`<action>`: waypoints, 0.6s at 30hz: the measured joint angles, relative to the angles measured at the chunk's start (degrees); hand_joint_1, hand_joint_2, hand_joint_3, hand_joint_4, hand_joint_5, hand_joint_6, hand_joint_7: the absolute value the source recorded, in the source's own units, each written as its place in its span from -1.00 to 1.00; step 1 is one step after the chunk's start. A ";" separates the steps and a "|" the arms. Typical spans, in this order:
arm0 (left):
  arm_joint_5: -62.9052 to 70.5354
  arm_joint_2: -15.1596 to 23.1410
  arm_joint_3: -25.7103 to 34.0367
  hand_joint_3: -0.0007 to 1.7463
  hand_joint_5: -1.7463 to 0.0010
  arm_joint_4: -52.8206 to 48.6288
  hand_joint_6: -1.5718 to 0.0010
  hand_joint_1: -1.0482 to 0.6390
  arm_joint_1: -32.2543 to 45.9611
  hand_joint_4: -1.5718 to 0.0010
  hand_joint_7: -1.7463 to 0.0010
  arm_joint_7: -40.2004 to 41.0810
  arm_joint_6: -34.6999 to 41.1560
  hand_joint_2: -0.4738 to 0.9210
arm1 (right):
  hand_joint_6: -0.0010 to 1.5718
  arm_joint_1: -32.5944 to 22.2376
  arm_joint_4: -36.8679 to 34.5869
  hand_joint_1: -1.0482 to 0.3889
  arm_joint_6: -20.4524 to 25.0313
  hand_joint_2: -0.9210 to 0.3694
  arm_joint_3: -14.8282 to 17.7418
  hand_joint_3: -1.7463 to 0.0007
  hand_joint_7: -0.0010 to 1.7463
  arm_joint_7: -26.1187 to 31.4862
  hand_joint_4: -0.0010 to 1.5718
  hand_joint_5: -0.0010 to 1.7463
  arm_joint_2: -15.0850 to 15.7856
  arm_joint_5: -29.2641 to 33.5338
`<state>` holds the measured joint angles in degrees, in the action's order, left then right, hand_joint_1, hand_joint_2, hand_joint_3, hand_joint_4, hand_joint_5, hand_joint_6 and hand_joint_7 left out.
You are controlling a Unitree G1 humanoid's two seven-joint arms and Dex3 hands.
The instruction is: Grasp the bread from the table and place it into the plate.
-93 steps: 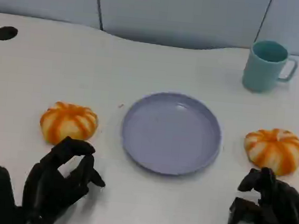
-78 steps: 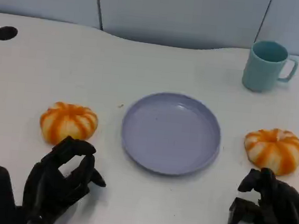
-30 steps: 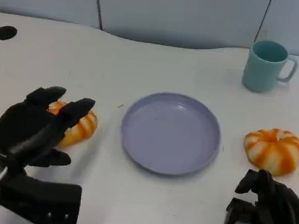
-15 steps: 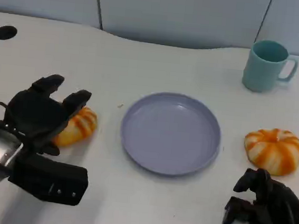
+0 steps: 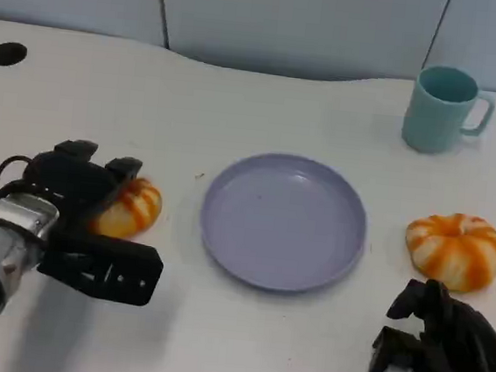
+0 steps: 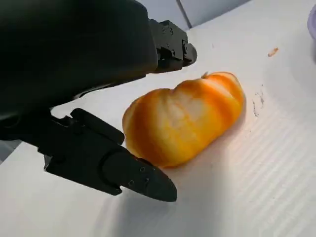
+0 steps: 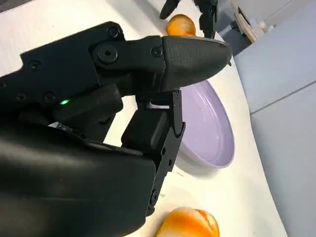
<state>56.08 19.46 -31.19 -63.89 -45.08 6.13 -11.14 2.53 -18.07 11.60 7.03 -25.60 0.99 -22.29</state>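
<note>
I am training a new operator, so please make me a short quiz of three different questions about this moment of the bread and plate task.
1. True or false: a bun already lies in the plate.
2. Multiple choice: where is the left robot hand? A) over the cup B) around the left bun, which lies on the table C) resting on the plate's rim.
3. Fill in: the right bun lies just beyond the ____ robot hand.

Key:
1. False; the plate holds nothing.
2. B; the left wrist view shows fingers on both sides of the bun.
3. Right; its fingers are curled in and hold nothing.
</note>
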 measured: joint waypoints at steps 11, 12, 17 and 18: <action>-4.32 -2.75 -2.04 -0.99 1.00 -6.42 0.97 -0.29 -4.35 1.00 1.00 -3.38 -0.03 0.76 | 0.46 -0.76 1.13 -0.18 0.69 -1.00 0.21 0.51 0.22 -0.02 0.61 0.30 0.06 -0.05; -5.78 -3.96 -1.54 -0.99 1.00 -8.21 0.96 -0.29 -5.56 1.00 1.00 -6.32 0.90 0.76 | 0.46 -1.05 1.38 -0.18 0.63 -1.00 0.14 0.51 0.22 -0.19 0.60 0.30 0.08 -0.02; -10.45 -6.97 0.19 -1.00 1.00 -11.33 0.94 -0.30 -9.35 1.00 0.99 -11.52 2.56 0.75 | 0.46 -1.70 1.73 -0.18 0.20 -1.00 -0.08 0.49 0.22 -1.26 0.61 0.31 0.00 -0.06; -10.67 -7.35 0.25 -1.00 1.00 -11.64 0.93 -0.30 -9.82 1.00 0.98 -11.68 3.00 0.74 | 0.46 -1.79 1.73 -0.18 -0.01 -1.00 -0.08 0.50 0.21 -1.51 0.60 0.31 0.01 -0.05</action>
<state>45.40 12.10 -30.93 -75.53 -54.91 -5.55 -8.14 0.74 -16.34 11.58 6.94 -27.11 1.00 -22.34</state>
